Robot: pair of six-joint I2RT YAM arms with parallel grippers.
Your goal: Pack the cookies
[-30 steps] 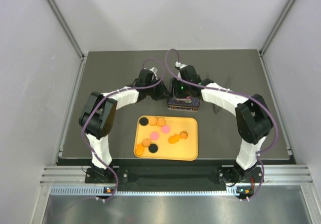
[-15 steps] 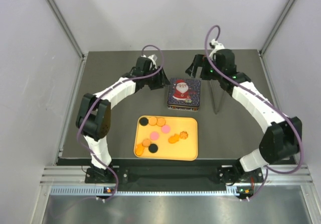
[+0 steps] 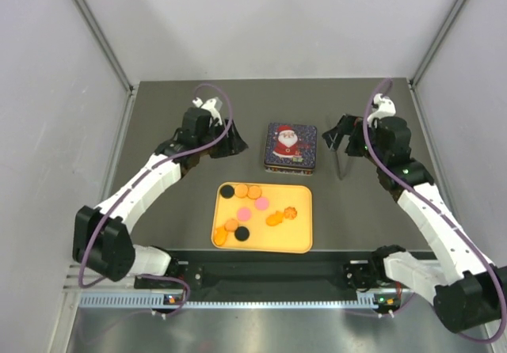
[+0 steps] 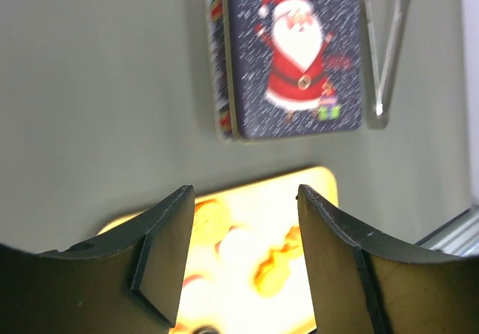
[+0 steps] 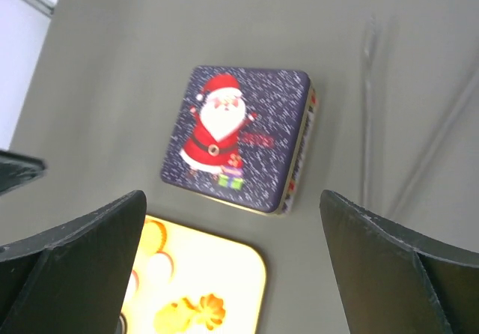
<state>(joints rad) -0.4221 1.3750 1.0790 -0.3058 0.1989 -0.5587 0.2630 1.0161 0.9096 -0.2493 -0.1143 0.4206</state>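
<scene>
The cookies [image 3: 245,209] are small rounds in orange, pink and black, lying loose on a yellow tray [image 3: 297,238] at the near middle. Behind the tray a square tin with a Santa lid [image 3: 291,146] sits closed. My left gripper [image 3: 230,147] hovers left of the tin, open and empty. My right gripper [image 3: 337,134] hovers right of it, wide open and empty. In the left wrist view the gripper [image 4: 243,192] frames the cookies [image 4: 273,263], with the tin [image 4: 296,57] beyond. From the right wrist, the gripper [image 5: 232,199] looks over the tin [image 5: 239,135], the tray [image 5: 232,266] and cookies [image 5: 191,315].
Clear plastic tongs [image 3: 342,161] lie on the dark table just right of the tin, close under my right gripper, and also show from the left wrist as tongs [image 4: 389,49]. Grey walls close in the table on the left, right and far sides.
Both grippers were together at the tin a second ago. They have let go, opened and drawn apart, the left one to the left and the right one to the right.
</scene>
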